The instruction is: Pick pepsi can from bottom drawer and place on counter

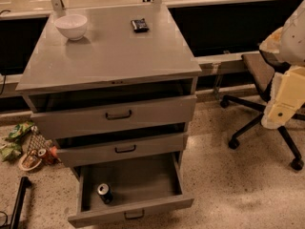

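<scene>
The pepsi can (105,193) stands upright in the front left of the open bottom drawer (138,180), its silver top facing up. The counter (119,51) is the grey top of the cabinet. My gripper (279,112) is the cream-coloured part at the right edge of the view, beside the cabinet at about the height of the upper drawers. It is far from the can and holds nothing that I can see.
A white bowl (71,26) and a small black packet (139,25) sit at the back of the counter. The two upper drawers (116,114) stand slightly open. An office chair (264,85) is behind my arm on the right. Snack bags and clutter (24,149) lie on the floor at the left.
</scene>
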Controlling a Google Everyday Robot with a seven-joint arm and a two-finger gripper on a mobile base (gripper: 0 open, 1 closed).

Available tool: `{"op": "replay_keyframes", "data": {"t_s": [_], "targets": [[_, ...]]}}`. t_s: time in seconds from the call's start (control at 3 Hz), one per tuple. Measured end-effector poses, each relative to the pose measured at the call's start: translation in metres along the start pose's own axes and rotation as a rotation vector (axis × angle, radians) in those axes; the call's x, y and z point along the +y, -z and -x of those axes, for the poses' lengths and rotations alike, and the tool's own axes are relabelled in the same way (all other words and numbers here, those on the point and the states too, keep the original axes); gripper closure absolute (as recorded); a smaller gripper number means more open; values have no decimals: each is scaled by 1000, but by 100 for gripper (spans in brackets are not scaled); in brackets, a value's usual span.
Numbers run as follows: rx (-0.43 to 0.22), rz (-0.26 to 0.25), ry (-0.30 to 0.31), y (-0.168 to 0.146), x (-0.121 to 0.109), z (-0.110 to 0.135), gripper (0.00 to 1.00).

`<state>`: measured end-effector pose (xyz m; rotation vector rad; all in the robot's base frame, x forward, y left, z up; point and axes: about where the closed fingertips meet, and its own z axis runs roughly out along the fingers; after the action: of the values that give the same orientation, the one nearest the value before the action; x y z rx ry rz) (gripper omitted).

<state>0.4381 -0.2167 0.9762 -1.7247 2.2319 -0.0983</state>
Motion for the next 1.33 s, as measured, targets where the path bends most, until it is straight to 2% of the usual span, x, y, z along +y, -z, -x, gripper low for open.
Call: {"op": "replay_keyframes", "data": {"t_s": [0.33,0.67,1.0,1.33], "targets": [[0,0,0,0,0,0,0],[-94,48,-13,-23,5,16,0],[-276,163,-55,-84,22,57,0],[-414,250,-51,-151,50,105,0]]}}
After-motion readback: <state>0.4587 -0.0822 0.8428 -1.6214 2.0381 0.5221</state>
